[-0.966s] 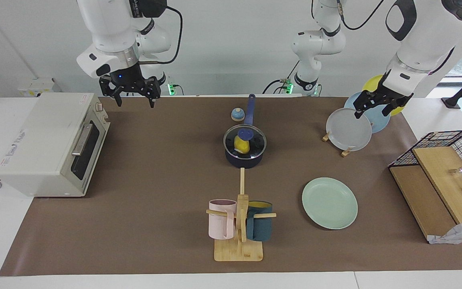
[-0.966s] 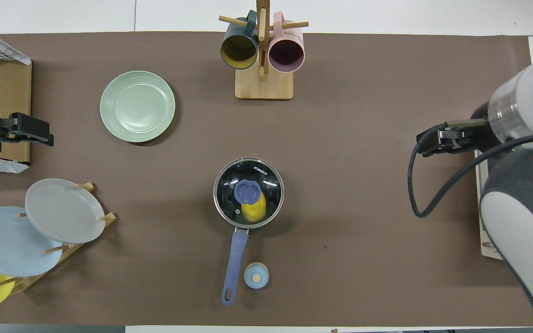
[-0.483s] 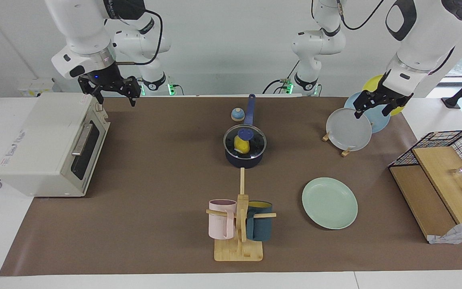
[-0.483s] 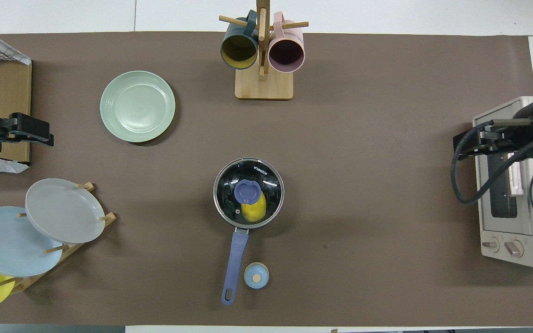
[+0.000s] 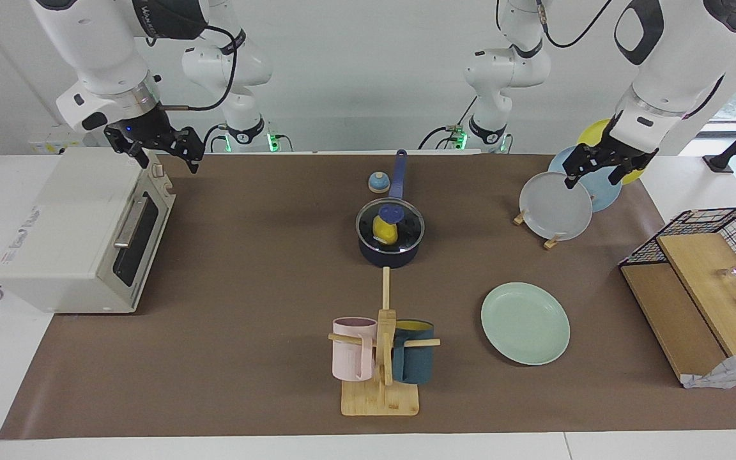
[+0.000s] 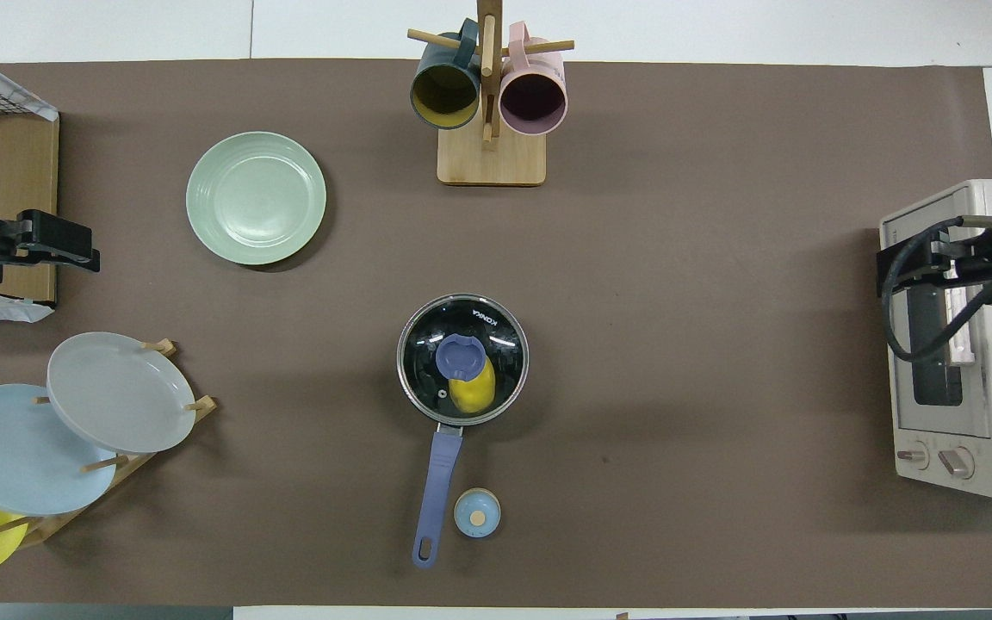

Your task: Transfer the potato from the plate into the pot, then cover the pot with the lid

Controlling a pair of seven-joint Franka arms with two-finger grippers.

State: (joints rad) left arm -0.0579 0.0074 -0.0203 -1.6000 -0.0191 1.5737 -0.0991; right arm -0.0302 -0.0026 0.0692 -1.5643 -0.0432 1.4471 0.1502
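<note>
Pulling our right claw (image 5: 156,151) away has been the one change over the last second: it was up over the brown table (image 5: 246,268) between the toaster oven (image 5: 80,230) and the pot (image 5: 390,246), and now it hangs high by the middle of the oven's front, fingers spread wide and holding nothing. Our left claw (image 5: 600,170) has not moved; it waits above the upright plates in the rack (image 5: 556,207), and its fingers stand wide open.

Starting nearest us, well clear of both claws toward the middle of the table, the small bell (image 6: 477,512) sits just beside the pot's long handle. Next comes the pot itself, with the lid (image 6: 462,359) seated level on its rim and the potato (image 6: 472,389) visible through the glass, inside and under the blue knob. None of these has shifted in the last second.

Farther out, toward the left claw's end, the plate (image 6: 256,197) lies bare. Farthest of all stands the mug rack (image 6: 490,95) with its two mugs.

We judge both steps done: potato in, lid on, and the right claw's retreat reads as a move to rest, not a new reach.
</note>
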